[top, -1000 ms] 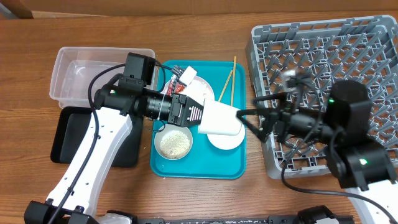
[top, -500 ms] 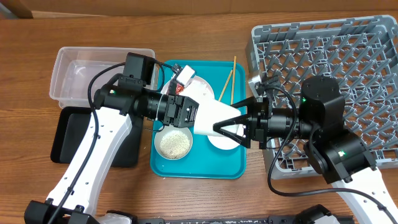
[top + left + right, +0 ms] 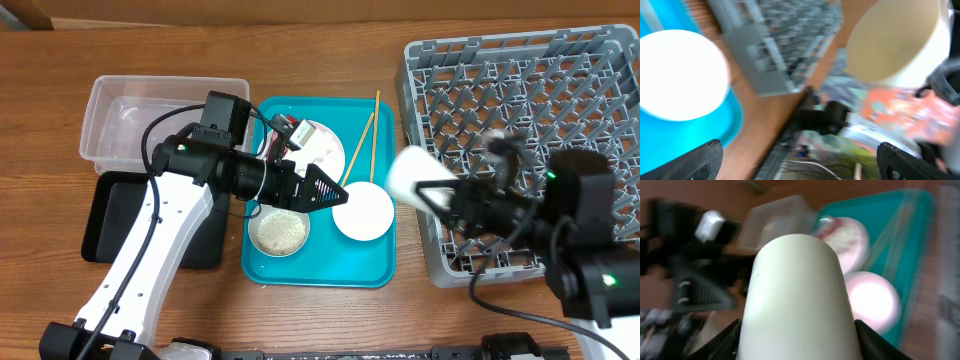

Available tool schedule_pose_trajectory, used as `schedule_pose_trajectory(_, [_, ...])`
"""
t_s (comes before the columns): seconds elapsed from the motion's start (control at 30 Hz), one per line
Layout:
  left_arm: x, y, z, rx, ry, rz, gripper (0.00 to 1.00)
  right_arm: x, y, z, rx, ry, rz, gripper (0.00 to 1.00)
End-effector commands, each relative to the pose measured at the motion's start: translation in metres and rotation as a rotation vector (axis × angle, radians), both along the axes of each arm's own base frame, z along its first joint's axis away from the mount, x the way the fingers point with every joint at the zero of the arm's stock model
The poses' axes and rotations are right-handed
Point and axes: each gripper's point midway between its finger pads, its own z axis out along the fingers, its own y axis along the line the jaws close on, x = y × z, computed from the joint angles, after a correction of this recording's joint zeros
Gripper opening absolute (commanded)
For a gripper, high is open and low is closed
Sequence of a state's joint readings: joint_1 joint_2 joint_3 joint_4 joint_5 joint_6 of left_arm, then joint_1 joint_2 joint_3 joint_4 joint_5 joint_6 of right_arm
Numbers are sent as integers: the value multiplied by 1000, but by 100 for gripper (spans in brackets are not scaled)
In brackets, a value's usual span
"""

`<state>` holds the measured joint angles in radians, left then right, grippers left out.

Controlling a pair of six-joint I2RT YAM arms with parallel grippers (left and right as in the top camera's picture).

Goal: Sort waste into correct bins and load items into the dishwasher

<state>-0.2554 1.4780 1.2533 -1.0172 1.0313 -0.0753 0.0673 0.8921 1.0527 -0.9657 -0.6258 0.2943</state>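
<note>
The white cup (image 3: 408, 172) has changed hands. A second ago the left claw (image 3: 325, 188) held it over the teal tray (image 3: 300, 268) while the right claw (image 3: 422, 186) reached in with its jaws spread. Half a second ago both were at it. Now the right claw grips the cup alone and has pulled back right, so the cup hangs at the left edge of the grey rack (image 3: 520, 100). The left claw, empty and spread wide, has come down a little. The cup's move leaves the white bowl (image 3: 363, 210) beneath uncovered.
</note>
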Motion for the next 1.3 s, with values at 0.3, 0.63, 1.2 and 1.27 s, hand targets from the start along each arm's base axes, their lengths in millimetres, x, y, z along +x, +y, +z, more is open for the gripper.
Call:
schedule_pose_trajectory(0.3, [11, 11, -20, 139, -28, 50, 100, -40, -116, -108, -474, 588, -552, 49])
schedule_pose_trajectory(0.63, [9, 11, -21, 142, -20, 49, 98, -29, -107, -145, -474, 792, -509, 85])
schedule_pose_trajectory(1.2, [-2, 45, -82, 757, -30, 206, 83, -4, -80, -61, -273, 388, -421, 68])
schedule_pose_trajectory(1.27, [-2, 46, -86, 823, -50, 241, 77, -3, -80, -59, -269, 374, -422, 65])
